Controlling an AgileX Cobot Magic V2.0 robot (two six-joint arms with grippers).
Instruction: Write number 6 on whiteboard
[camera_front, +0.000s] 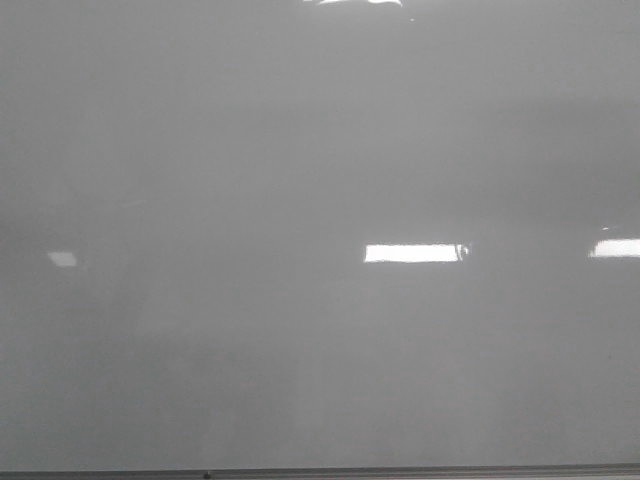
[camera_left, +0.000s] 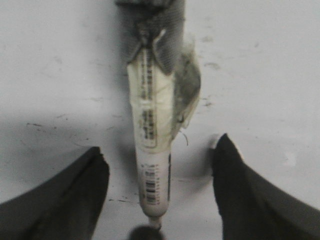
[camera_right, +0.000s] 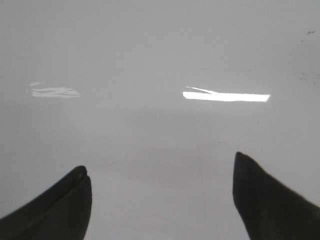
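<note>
Whiteboard (camera_front: 300, 150) is what fills the front view, big, shiny and pale grey. Nearest to us runs its thin dark bottom edge (camera_front: 320, 472). Higher up the board, bright white patches of light shine on it, one near the middle (camera_front: 415, 253), one at the right edge (camera_front: 615, 248) and a faint one toward the left edge (camera_front: 62, 259). Another glare sits at the top edge (camera_front: 355, 2). No black mark shows on the board here, so the number 6 is not written on it.

The left gripper (camera_left: 160, 185) has its two dark fingers (camera_left: 65, 200) spread wide apart. A marker pen (camera_left: 152, 150) lies between them on a white scuffed surface (camera_left: 260, 75). The fingers do not touch the pen. It is white, with a barcode label and yellowish tape wrapped round its middle. A dark grey part sits at its far end. I cannot tell which end is the tip. Small dark scratches and smudges dot the surface around it.

The right gripper (camera_right: 160, 200) is also spread wide, and nothing sits between its dark fingers (camera_right: 270, 200). It hangs over a smooth pale surface (camera_right: 150, 50) with two bright strips of light on it. I cannot tell if that surface is the board.
</note>
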